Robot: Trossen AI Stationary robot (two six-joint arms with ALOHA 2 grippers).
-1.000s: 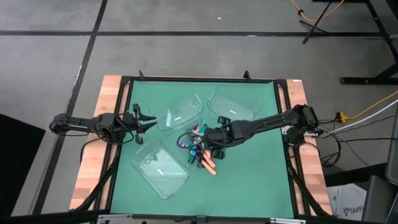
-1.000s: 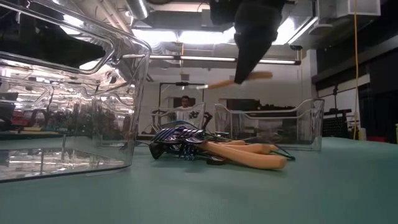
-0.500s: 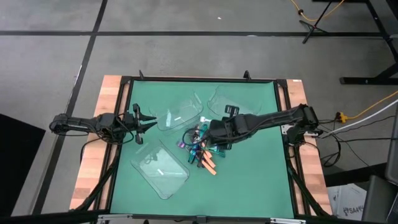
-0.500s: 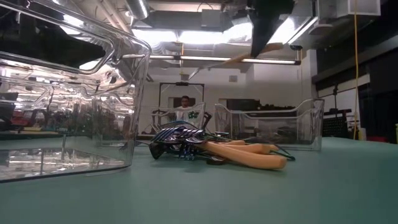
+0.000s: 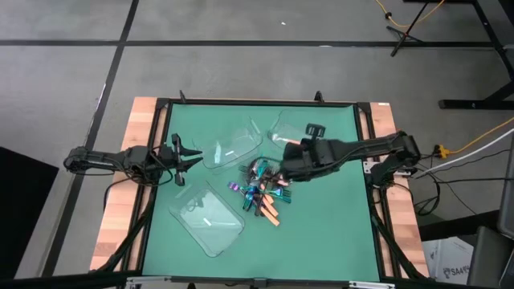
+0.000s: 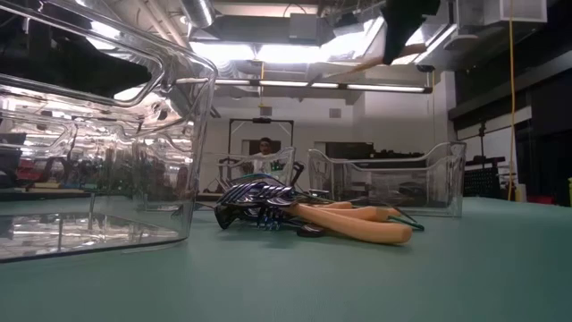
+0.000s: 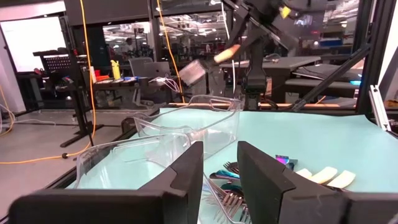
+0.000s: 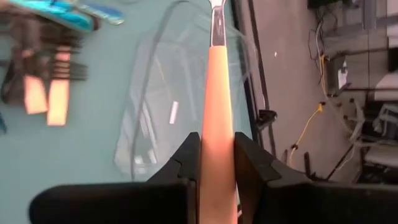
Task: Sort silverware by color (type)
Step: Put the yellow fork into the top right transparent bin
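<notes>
The right arm's fingers (image 8: 186, 162) pinch an orange-handled fork (image 8: 216, 124), now lifted off the silverware pile (image 5: 259, 193) and carried over the far right tray (image 5: 301, 132), ready for dropping. The left arm's fingers (image 7: 186, 171), spread, wait at the tabletop's (image 5: 321, 233) left.

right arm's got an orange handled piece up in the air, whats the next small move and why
Probably carry it on over the far right tray and lower it in. The right pincer is shut on the orange-handled utensil, lifted clear of the pile, and the wrist view already looks down on that clear tray. The left pincer waits open at the table's left edge.
</notes>
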